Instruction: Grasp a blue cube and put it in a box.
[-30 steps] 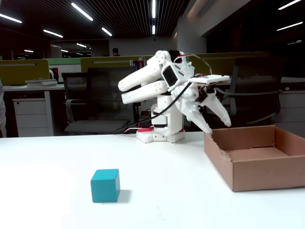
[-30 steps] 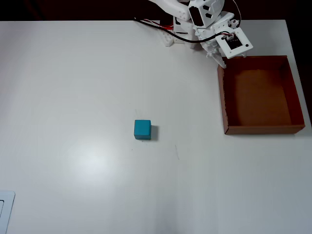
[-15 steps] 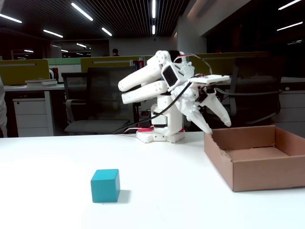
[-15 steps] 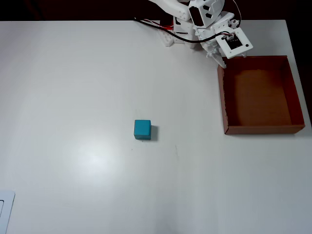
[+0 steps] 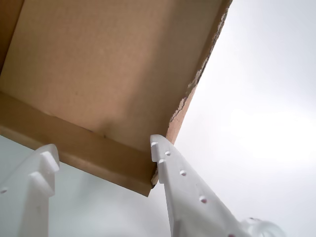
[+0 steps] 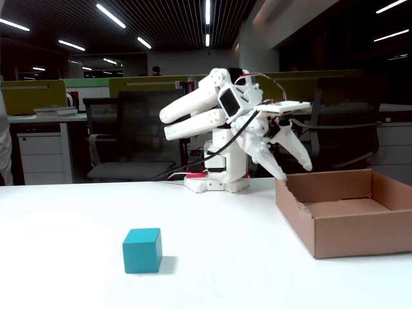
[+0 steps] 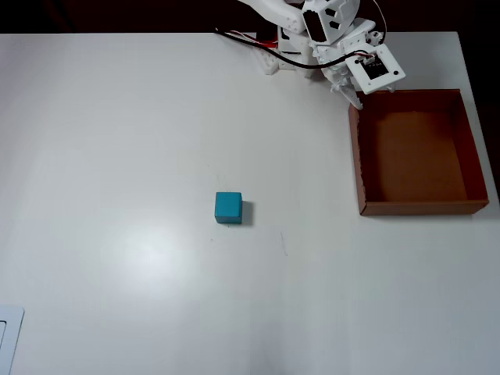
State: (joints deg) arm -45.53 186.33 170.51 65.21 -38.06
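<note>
Blue cube [image 6: 142, 250] sits alone; spread, empty gripper [image 6: 296, 172] hangs by unmarked box [image 6: 341, 237].

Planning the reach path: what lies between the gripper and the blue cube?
Nothing: the overhead view shows only bare white table between the gripper, at the box's corner, and the cube.

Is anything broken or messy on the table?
Yes, one thing: the box has a ragged, torn wall edge at the corner nearest the gripper, clearest in the wrist view. It is empty. The blue cube sits neatly on the table, apart from the box. Nothing is spilled.
</note>
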